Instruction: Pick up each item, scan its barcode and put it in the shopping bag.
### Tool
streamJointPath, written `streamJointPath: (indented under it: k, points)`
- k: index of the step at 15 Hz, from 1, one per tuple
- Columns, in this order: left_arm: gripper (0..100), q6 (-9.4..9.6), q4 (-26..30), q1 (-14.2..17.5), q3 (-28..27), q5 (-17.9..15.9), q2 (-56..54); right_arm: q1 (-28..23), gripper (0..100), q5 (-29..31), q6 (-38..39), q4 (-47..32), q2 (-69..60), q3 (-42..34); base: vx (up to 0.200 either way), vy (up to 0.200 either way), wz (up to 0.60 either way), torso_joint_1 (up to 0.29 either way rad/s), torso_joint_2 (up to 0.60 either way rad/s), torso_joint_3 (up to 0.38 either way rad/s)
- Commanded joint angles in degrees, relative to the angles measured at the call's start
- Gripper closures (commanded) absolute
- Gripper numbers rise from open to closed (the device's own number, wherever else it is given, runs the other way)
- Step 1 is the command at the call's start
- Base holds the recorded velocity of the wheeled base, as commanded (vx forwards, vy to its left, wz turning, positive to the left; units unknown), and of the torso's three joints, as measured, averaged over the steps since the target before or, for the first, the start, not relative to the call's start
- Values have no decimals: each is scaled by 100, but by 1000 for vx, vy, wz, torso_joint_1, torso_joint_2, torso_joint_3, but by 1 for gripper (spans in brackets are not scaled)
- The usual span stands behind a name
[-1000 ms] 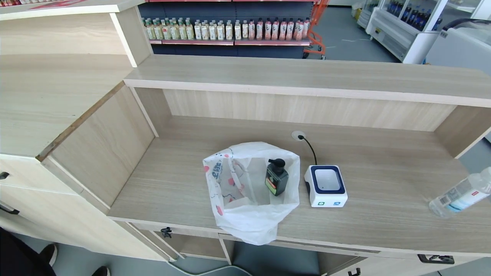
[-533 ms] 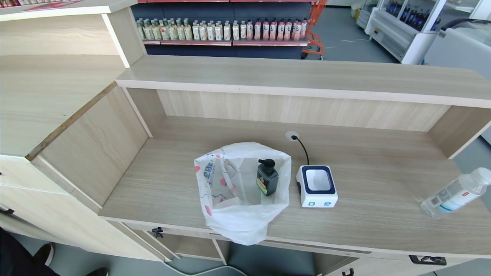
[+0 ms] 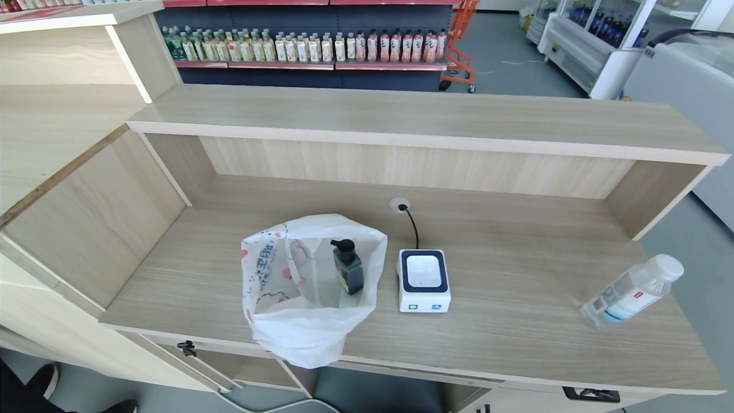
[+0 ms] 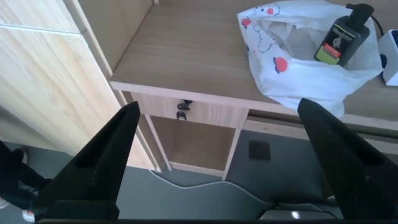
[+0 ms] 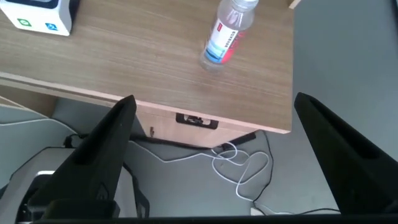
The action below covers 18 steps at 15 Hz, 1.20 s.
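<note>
A white printed shopping bag (image 3: 304, 287) stands open on the wooden counter (image 3: 516, 321), hanging slightly over its front edge. A black pump bottle (image 3: 348, 268) stands inside it. Just to the bag's right sits the white barcode scanner (image 3: 424, 280), window facing up. A clear water bottle (image 3: 631, 292) with a white cap stands near the counter's right end. My left gripper (image 4: 217, 168) is open, in front of the counter, higher than its top. My right gripper (image 5: 214, 162) is open too, in front of the counter, higher than its top.
A raised ledge (image 3: 401, 115) runs along the counter's back, with side walls at both ends. The scanner's black cable (image 3: 412, 225) goes to a hole behind it. A keyed drawer (image 4: 181, 111) sits under the counter. White cable (image 5: 239, 165) lies on the floor.
The whole head view has shifted left, so the camera has turned right. The bag, scanner and water bottle keep their places on the counter.
</note>
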<state>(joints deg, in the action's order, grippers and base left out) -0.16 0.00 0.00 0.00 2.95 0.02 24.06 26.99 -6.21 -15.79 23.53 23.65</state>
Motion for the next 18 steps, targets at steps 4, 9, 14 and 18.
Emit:
streamJointPath:
  k: [4, 9, 14, 18]
  points:
    - [0, -2, -9, 0, 0, 4, -2, 2, 0, -1, 5, 5, 3, -27, 0, -200, 0, 1, 5, 1]
    - [0, -2, 0, 0, 0, 4, -2, 2, 0, -10, 5, -3, -68, -115, 0, -200, 0, 0, 3, 0]
    - [0, -19, -9, 0, 0, 13, -2, 37, 0, -387, 58, 5, -147, -212, 0, -120, 0, 0, 1, 0]
    - [0, -19, -9, 0, 0, 13, -2, 28, 0, -458, 76, 23, -191, -572, 0, 0, 0, 0, 0, 0]
